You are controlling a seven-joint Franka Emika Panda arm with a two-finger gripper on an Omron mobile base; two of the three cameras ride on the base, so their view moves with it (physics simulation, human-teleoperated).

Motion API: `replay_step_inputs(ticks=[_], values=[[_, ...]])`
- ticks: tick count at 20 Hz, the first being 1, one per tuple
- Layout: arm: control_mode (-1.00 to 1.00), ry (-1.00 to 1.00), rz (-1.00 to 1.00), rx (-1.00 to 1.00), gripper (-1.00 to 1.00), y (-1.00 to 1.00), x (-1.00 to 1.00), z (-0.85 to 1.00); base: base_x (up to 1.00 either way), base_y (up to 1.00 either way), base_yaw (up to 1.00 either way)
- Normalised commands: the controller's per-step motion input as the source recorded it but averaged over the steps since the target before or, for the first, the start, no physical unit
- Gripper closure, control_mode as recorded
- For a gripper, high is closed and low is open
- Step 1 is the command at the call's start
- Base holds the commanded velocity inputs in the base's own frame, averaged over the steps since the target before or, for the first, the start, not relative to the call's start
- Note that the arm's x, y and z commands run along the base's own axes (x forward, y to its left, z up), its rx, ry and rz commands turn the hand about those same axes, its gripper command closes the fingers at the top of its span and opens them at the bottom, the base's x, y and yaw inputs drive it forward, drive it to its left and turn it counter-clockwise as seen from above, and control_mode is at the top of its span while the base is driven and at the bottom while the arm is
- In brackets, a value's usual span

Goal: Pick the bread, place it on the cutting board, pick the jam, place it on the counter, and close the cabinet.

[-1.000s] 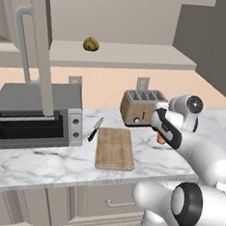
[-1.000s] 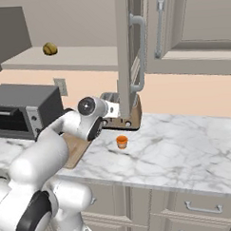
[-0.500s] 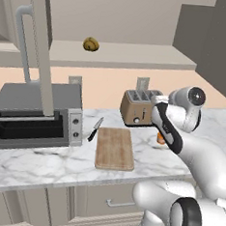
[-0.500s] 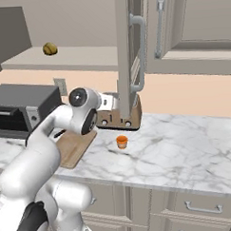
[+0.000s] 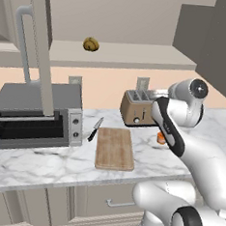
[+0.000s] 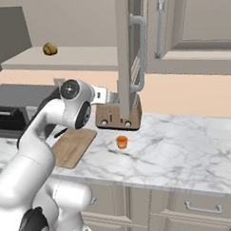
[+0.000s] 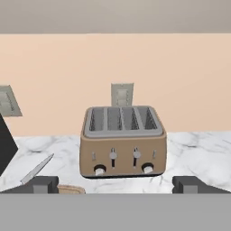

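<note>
We see the bread (image 5: 91,44), a lumpy brown roll, on the open cabinet (image 6: 125,50) shelf. The orange jam (image 6: 121,142) stands on the marble counter (image 6: 185,152), right of the bare cutting board (image 5: 114,148).

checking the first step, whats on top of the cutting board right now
Nothing lies on the cutting board; its wood is bare. The bread sits on the cabinet shelf. In the right base view the arm covers the board's near left part.
</note>
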Motion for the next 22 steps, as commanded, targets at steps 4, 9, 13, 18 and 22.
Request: replay_step_inputs(ticks=[4, 9, 13, 18, 22], values=[[-1.0, 0.0, 0.02, 0.0, -1.0, 0.16, -0.12, 0.36, 0.0, 0.0, 0.0], [-1.0, 0.0, 0.02, 0.0, -1.0, 0.09, -0.1, 0.37, 0.0, 0.0, 0.0], [-1.0, 0.0, 0.03, 0.0, -1.0, 0.19, -0.02, 0.26, 0.0, 0.0, 0.0], [-1.0, 0.0, 0.03, 0.0, -1.0, 0.2, -0.01, 0.29, 0.0, 0.0, 0.0], [-1.0, 0.0, 0.04, 0.0, -1.0, 0.2, 0.0, 0.21, 0.0, 0.0, 0.0]])
